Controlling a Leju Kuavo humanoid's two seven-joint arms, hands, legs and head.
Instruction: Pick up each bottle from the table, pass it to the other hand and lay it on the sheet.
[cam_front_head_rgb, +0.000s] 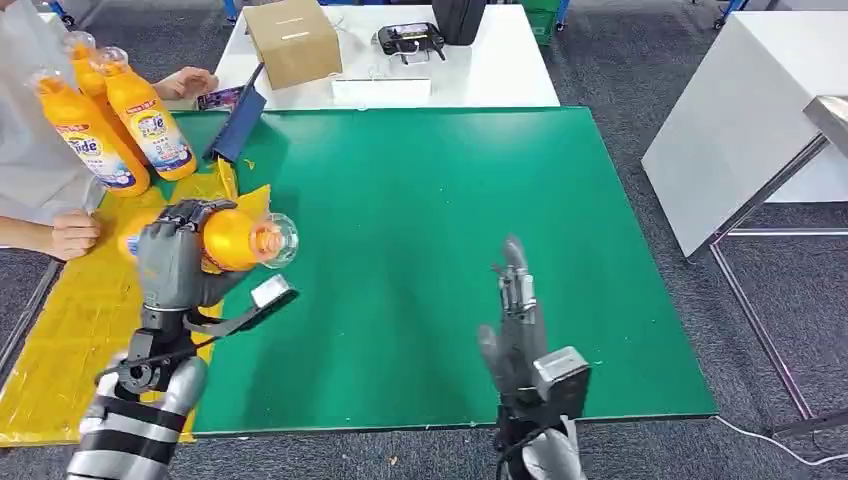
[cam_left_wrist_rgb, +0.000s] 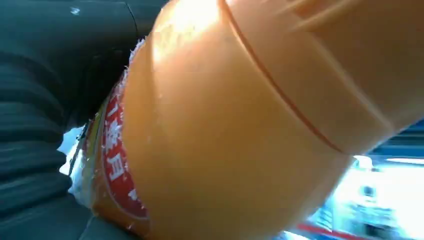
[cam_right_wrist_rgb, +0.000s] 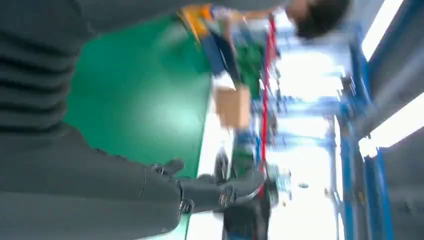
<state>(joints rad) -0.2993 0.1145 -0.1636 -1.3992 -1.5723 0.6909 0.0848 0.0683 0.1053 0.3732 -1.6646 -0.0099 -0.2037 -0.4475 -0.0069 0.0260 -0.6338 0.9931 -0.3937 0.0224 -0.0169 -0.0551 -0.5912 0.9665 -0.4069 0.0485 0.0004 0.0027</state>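
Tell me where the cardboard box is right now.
In the head view, the cardboard box sits on the white table beyond the green sheet, left of the black controller.

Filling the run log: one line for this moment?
left hand: holds orange bottle | right hand: open, raised over green sheet | handover: none
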